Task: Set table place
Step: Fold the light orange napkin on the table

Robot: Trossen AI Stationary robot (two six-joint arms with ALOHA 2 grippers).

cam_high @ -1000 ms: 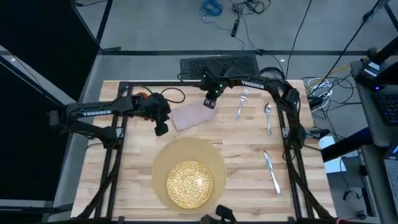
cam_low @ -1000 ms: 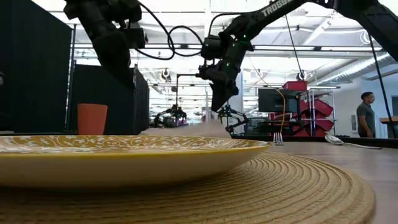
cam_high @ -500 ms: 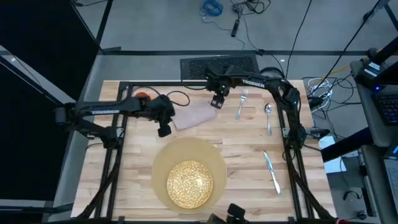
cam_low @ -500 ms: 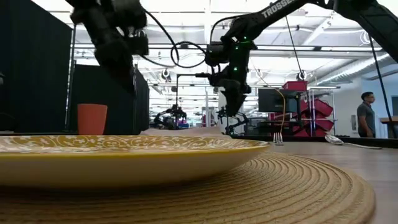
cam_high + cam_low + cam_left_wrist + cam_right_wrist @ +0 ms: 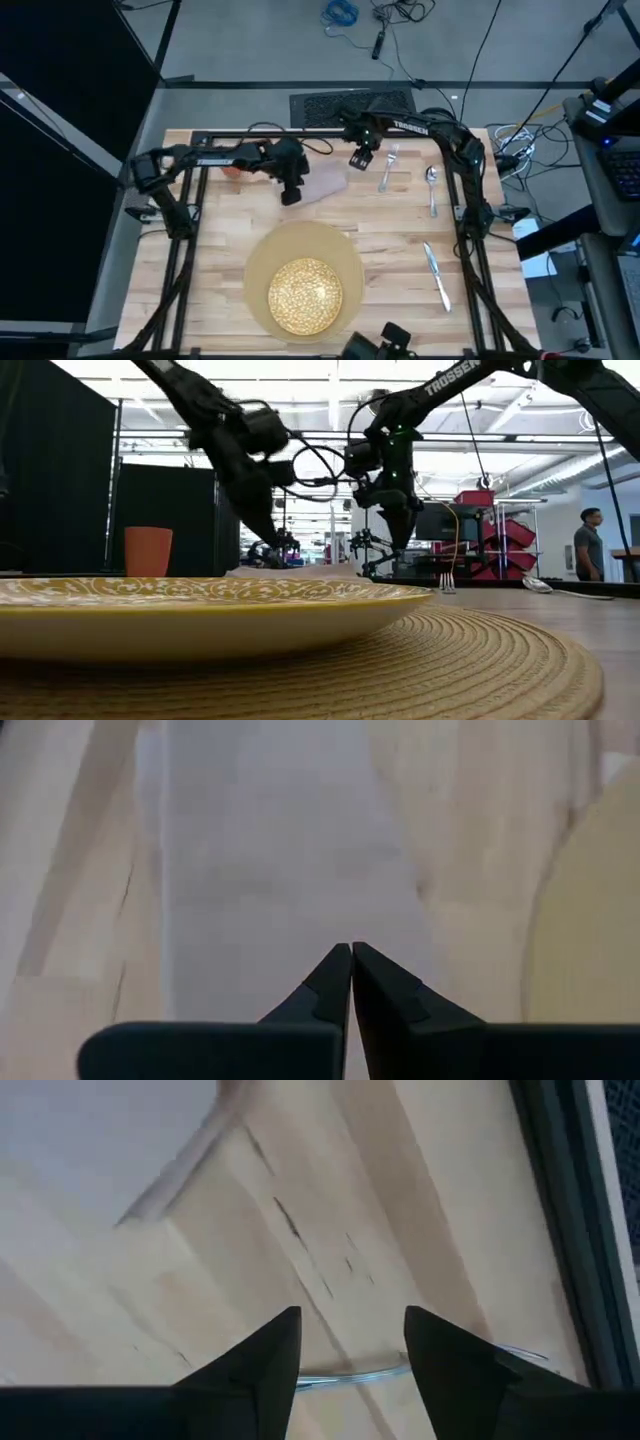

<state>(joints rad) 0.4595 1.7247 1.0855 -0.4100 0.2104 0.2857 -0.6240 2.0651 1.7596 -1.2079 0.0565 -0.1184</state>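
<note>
We see the table (image 5: 215,250) from above. Far left, at about 10 o'clock from the plate, the orange cup (image 5: 232,166) peeks out from under the left arm near the back rail; in the low view the cup (image 5: 148,551) stands upright. Next, the left gripper (image 5: 291,194) sits over the left end of the napkin (image 5: 322,185), at roughly 12 o'clock from the mat. Its wrist view shows the fingers (image 5: 330,985) pressed together with nothing between them, napkin cloth (image 5: 290,850) below.

Center front: the tan mat (image 5: 262,262) with the gold-speckled plate (image 5: 305,295) on it, plate set toward the mat's 6 o'clock side. In the low view the plate (image 5: 200,610) rests flat on the mat (image 5: 480,660).

Right of the napkin, the right gripper (image 5: 359,160) hangs at the napkin's 1 o'clock, just beside the fork (image 5: 386,170). Its fingers (image 5: 265,1355) are spread apart, holding nothing, with planks and part of the fork in view between them.

Further right, the spoon (image 5: 431,188) lies at 3 o'clock from the fork, apart from it. The knife (image 5: 436,275) lies at 3 o'clock from the mat, well apart from the spoon.

Far right in the low view, a person (image 5: 588,545) stands in the room beyond.
</note>
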